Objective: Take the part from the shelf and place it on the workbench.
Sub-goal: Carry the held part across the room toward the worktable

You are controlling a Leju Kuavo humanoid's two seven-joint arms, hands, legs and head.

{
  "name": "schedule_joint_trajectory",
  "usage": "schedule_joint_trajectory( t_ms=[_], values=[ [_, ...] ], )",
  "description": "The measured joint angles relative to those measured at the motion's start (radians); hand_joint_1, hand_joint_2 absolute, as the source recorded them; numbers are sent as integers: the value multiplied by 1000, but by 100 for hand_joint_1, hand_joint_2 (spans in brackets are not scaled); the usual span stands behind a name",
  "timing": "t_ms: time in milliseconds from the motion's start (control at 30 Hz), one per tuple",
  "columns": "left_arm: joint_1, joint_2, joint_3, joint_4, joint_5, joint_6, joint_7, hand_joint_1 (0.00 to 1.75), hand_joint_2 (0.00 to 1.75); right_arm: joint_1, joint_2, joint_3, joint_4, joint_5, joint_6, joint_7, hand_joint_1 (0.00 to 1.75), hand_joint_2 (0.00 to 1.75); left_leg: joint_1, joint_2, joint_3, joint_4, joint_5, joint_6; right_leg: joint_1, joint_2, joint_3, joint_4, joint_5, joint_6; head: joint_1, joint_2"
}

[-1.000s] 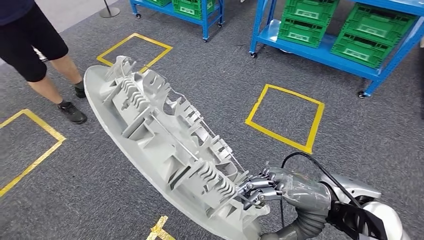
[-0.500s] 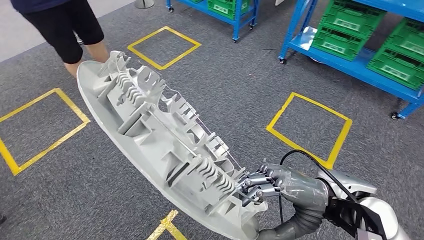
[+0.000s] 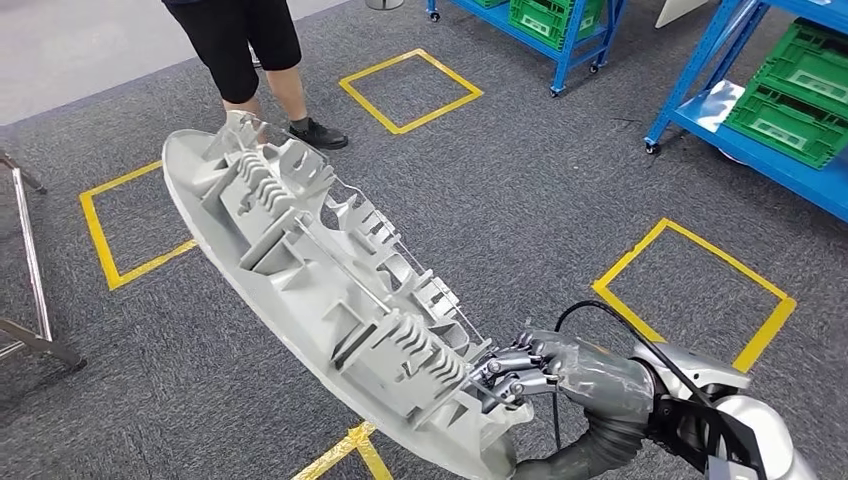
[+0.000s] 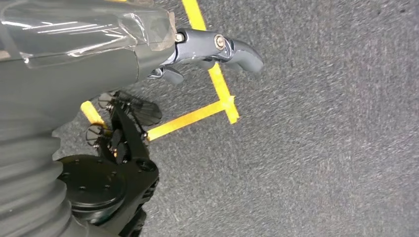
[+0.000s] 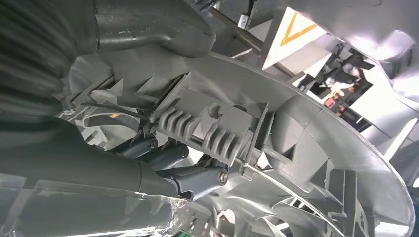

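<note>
A long grey plastic part (image 3: 330, 290) with ribs and clips on its inner side hangs slanted over the carpet in the head view. My right hand (image 3: 540, 370) grips its near end, fingers hooked into the ribbing. The right wrist view has the same part (image 5: 296, 128) close up, with my dark fingers (image 5: 197, 180) tucked under a ribbed clip. My left hand (image 4: 212, 49) hangs over the floor with nothing in it, thumb sticking out.
A person's legs (image 3: 255, 50) stand at the back, just beyond the part's far end. Blue shelves with green crates (image 3: 790, 100) line the back right. Yellow tape squares (image 3: 695, 290) mark the grey carpet. A metal frame (image 3: 30, 270) stands at the left edge.
The camera has swung left: the shelves and tape squares slid right in the picture and the metal frame came in. The part stays held in my right hand as before.
</note>
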Motion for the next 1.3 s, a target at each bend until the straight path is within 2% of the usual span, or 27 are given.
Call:
schedule_joint_trajectory(
  t_ms=[33,100,167,200,233,267,333,400,467,500,533,600,667,700,733,800,833,900,967,1000,1067,1100,1133,1167,1200,1233,1300],
  values=[
    [1,1,0,0,0,-2,0,0,175,0,0,0,1,0,-1,-1,173,175,-1,33,-15,31,-18,-5,-1,-9,3,-1,-1,-6,-3,0],
    [-1,2,-1,0,1,-4,0,0,175,2,0,1,2,0,-2,-4,173,175,0,99,-78,159,-79,-13,4,-30,9,-1,-7,-15,-8,0],
    [-2,2,-2,0,1,-4,0,0,175,3,-1,3,4,2,-3,-9,173,175,4,117,-143,282,-119,-15,10,-54,11,-1,-11,-20,-8,0],
    [-1,2,-2,1,0,-4,0,0,175,3,-1,4,6,3,-3,-12,173,175,5,119,-151,292,-113,-14,12,-67,12,-1,-13,-21,-8,0],
    [-1,2,-2,1,0,-4,-1,0,175,3,-1,5,8,4,-3,-15,173,175,5,122,-136,258,-90,-11,14,-78,14,-1,-15,-22,-9,0],
    [0,2,-2,1,0,-4,-1,0,175,3,-2,6,9,5,-3,-17,173,175,3,134,-101,189,-56,-4,17,-90,17,-2,-17,-22,-9,0],
    [-1,3,-2,0,-1,-4,-2,0,175,3,-2,6,10,6,-4,-19,173,175,-10,184,-26,50,-12,15,23,-111,23,-2,-23,-19,-7,0],
    [-2,4,-3,-2,-1,-4,-3,0,175,3,-3,7,11,6,-4,-22,173,175,-22,211,0,-1,-7,28,25,-132,28,-4,-28,-12,-6,0],
    [0,5,-4,-2,-1,-3,-4,0,175,3,-3,8,13,6,-4,-23,173,175,-21,186,6,-12,-1,33,26,-153,33,-10,-32,-4,-6,0],
    [1,4,-4,-3,-1,-3,-5,0,175,2,-4,9,14,7,-4,-23,173,175,-17,172,15,-24,5,36,25,-145,34,-5,-38,-1,-4,0],
    [1,3,-3,-3,-1,-3,-5,0,175,1,-5,9,15,7,-4,-24,173,175,-13,158,25,-36,12,40,24,-122,27,17,-50,-1,-2,0],
    [-1,0,-4,-3,0,-3,-6,0,175,0,-8,11,18,6,-4,-26,173,175,-8,128,37,-49,21,43,19,-57,-23,128,-95,-4,3,0],
    [-2,-1,-7,-3,1,-2,-6,0,175,0,-9,16,22,5,-4,-29,173,175,-7,95,37,-48,21,43,17,-30,-96,254,-132,-3,5,0],
    [-2,-2,-9,-3,1,1,-4,0,175,0,-10,19,25,5,-4,-29,173,175,-7,77,38,-47,21,43,15,-27,-114,274,-129,4,5,0],
    [-1,-2,-11,-3,0,4,-1,0,175,0,-10,21,27,5,-4,-29,173,175,-7,59,39,-45,20,41,13,-25,-111,249,-107,13,5,0],
    [2,-2,-15,-4,-16,20,13,0,175,-1,-12,24,30,6,-4,-29,173,175,-4,25,39,-38,15,34,5,-2,-60,111,-35,32,5,0],
    [4,-2,-19,-6,-35,35,25,0,175,-3,-12,25,31,6,-4,-29,173,175,-5,11,37,-32,12,29,2,14,-34,47,-7,34,6,0],
    [13,-1,-27,-16,-86,72,61,0,175,-9,-11,29,33,5,-4,-30,173,175,-5,-9,29,-25,7,18,4,31,-11,-3,15,20,5,0],
    [27,-1,-36,-28,-140,111,112,0,175,-15,-8,35,34,5,-4,-29,173,175,-3,-21,22,-22,5,9,7,16,-10,-4,16,2,4,0],
    [35,-1,-39,-34,-163,128,142,0,175,-17,-7,38,35,6,-4,-27,173,175,-3,-9,19,-15,0,5,6,8,-8,-5,16,-4,4,0],
    [44,0,-49,-46,-197,160,206,0,175,-20,-4,43,35,6,-4,-25,173,175,-2,48,-12,49,-38,-5,5,-11,-3,-8,15,-16,1,0],
    [46,0,-54,-52,-208,172,236,0,175,-20,-3,44,35,6,-4,-24,173,175,-2,83,-44,114,-70,-9,9,-22,-2,-8,13,-21,0,0],
    [47,0,-59,-57,-216,181,259,0,175,-20,-3,45,35,7,-4,-23,173,175,1,103,-84,190,-104,-12,11,-34,-1,-8,10,-24,-1,0],
    [49,0,-65,-62,-220,188,280,0,175,-19,-2,46,35,7,-4,-21,173,175,4,112,-119,256,-127,-14,14,-47,0,-8,9,-26,-1,0],
    [51,0,-70,-65,-223,191,295,0,175,-18,0,47,35,9,-4,-18,173,175,5,116,-140,293,-133,-15,16,-60,1,-8,7,-28,-1,0],
    [54,0,-74,-69,-225,194,306,0,175,-16,1,47,35,11,-4,-16,173,175,6,119,-139,287,-119,-14,18,-72,2,-8,5,-28,-2,0],
    [59,0,-81,-77,-230,196,320,0,175,-14,2,47,35,16,-5,-14,173,175,4,144,-73,158,-55,-6,21,-95,8,-8,0,-27,-2,0]
  ],
)
